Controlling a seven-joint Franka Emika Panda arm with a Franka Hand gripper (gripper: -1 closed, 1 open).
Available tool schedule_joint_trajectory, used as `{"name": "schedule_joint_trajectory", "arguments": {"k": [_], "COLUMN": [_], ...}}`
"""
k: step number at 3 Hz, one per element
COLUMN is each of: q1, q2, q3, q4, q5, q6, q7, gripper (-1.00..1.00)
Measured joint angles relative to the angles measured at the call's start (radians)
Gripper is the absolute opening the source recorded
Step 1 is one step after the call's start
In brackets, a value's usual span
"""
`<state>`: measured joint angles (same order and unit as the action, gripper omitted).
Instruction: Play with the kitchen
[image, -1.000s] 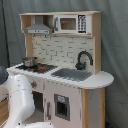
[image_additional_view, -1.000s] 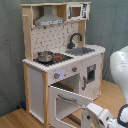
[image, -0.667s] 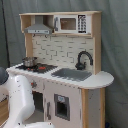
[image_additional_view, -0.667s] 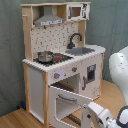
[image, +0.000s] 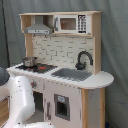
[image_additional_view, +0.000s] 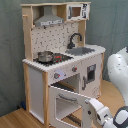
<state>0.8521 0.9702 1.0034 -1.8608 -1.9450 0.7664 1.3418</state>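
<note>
- Pale wood and white panels made up the kitchen (image: 62, 70) (image_additional_view: 60, 60), which filled the middle of the frame in both exterior views.
- A metal pot (image: 29, 61) (image_additional_view: 44, 56) sat on the stovetop (image: 42, 67) (image_additional_view: 54, 58), with the black faucet (image: 83, 59) (image_additional_view: 74, 39) over the grey sink (image: 71, 74) (image_additional_view: 80, 50).
- The oven door (image_additional_view: 67, 102) hung open at lower centre of the second exterior view.
- The white robot arm (image_additional_view: 102, 112) was at lower right there, beside the door; whether its hand was apart or together could not be told.

white arm (image: 20, 102) low, reaching forward; wrist (image_additional_view: 99, 112) bent, hand out of sight.
</note>
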Motion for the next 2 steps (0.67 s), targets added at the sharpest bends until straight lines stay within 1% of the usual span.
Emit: {"name": "schedule_joint_trajectory", "arguments": {"k": [1,2], "q1": [-0.018,-0.048], "q2": [0.0,0.0], "q3": [0.0,0.0], "q4": [-0.004,-0.022], "q5": [0.072,0.152], "q6": [-0.035,-0.036], "q7": [0.061,0.116], "gripper": [1.0,1.0]}}
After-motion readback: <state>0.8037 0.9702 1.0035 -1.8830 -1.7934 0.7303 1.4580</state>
